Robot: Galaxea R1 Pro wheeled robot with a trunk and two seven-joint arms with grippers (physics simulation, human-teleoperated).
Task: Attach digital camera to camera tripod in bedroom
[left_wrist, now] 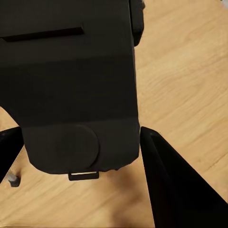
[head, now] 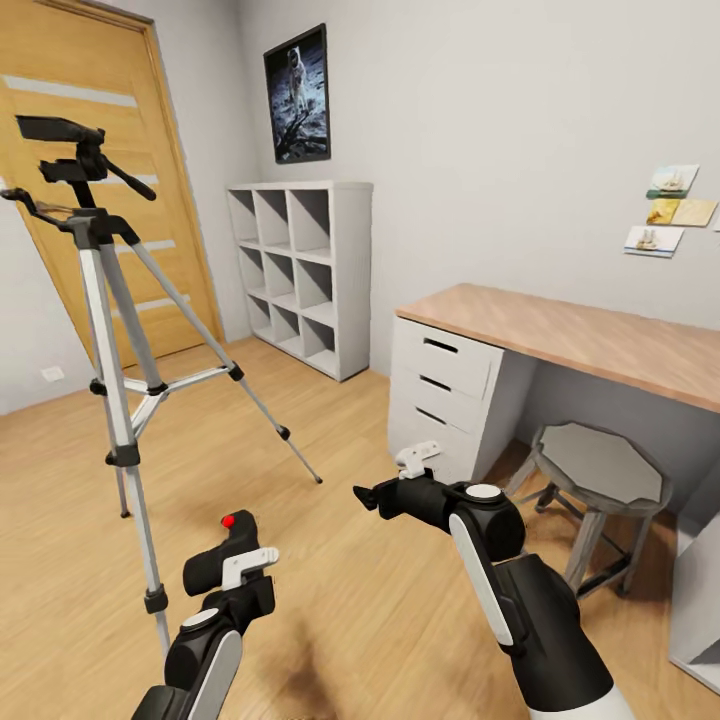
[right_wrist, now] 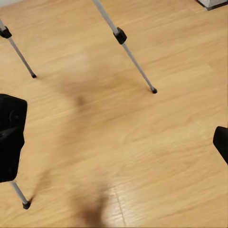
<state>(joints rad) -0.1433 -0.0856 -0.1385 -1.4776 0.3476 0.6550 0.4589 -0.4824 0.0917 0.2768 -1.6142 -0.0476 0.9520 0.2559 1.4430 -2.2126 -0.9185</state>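
Room: bedroom with light wood floor point(head: 360, 520), pale grey walls and a wooden door point(head: 100, 180). The tripod is taken as landmark for all placements.

Tripod point(head: 105, 300): stood upright on the floor in front of the door, three silver legs spread, black head at the top with a flat plate and a pan handle. Judged light and top-heavy, liable to tip or skid if a leg is knocked; its feet are seen in the right wrist view point(right_wrist: 153, 89). The plate is where the camera must be seated.

Camera point(head: 228, 555): black, with a red button on top, held low beside the near leg of the tripod, well below its head. Judged rigid, smooth-sided and fairly light, with a fragile lens; best held across the body, leaving the base free for the plate. In the left wrist view its dark body point(left_wrist: 71, 90) is seen between the fingers.

Left gripper point(head: 232, 568): closed across the camera body, fingers point(left_wrist: 175, 185) against its sides.

Right gripper point(head: 362, 496): carried empty to the desk side of the tripod, fingers spread wide with bare floor seen between them.

Also noted, beyond the tripod: white shelf unit point(head: 300, 275), desk point(head: 580, 335), stool point(head: 595, 475), framed picture point(head: 297, 95).
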